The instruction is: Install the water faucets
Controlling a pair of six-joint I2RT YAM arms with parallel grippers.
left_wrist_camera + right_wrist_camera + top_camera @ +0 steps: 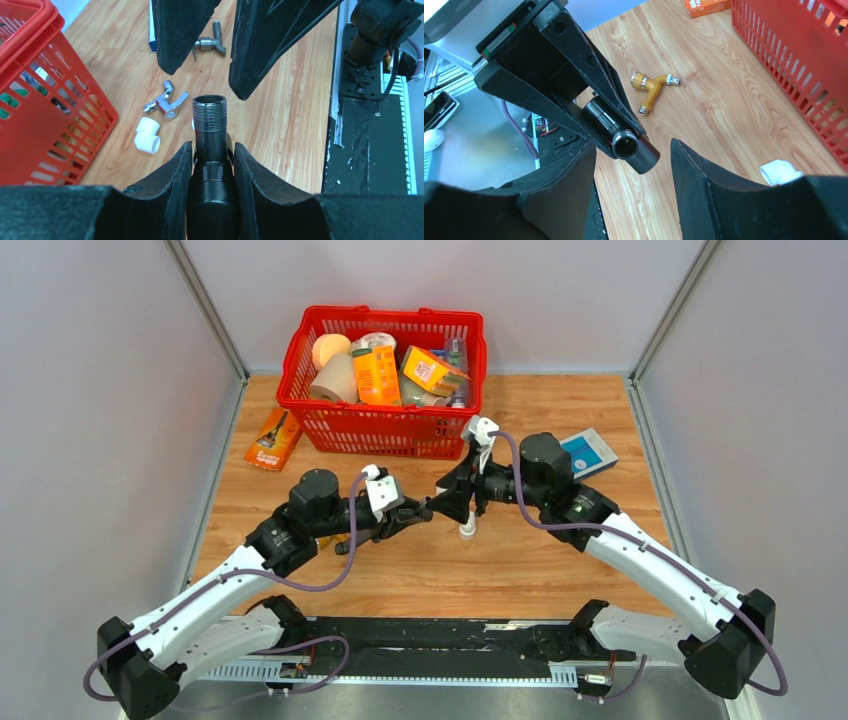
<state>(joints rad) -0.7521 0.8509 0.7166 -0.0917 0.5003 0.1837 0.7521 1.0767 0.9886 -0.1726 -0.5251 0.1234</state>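
Note:
My left gripper (212,147) is shut on a dark grey water faucet (210,125), whose threaded open end sticks out past the fingertips. That end points at my right gripper (633,146), which stands open just in front of it, jaws wide on either side and not touching it. In the right wrist view the faucet (629,145) shows end-on, clamped in the left gripper's black fingers (574,85). From above, both grippers meet at mid-table, left gripper (418,510) facing right gripper (447,502). A white elbow fitting (467,530) lies on the table just below them.
A chrome faucet (165,102), the white elbow (147,135) and a grey tap (210,42) lie on the wood. A brass valve (651,87) lies further left. The red basket (390,418) stands at the back, with an orange box (272,440) to its left and a blue book (590,452) to its right.

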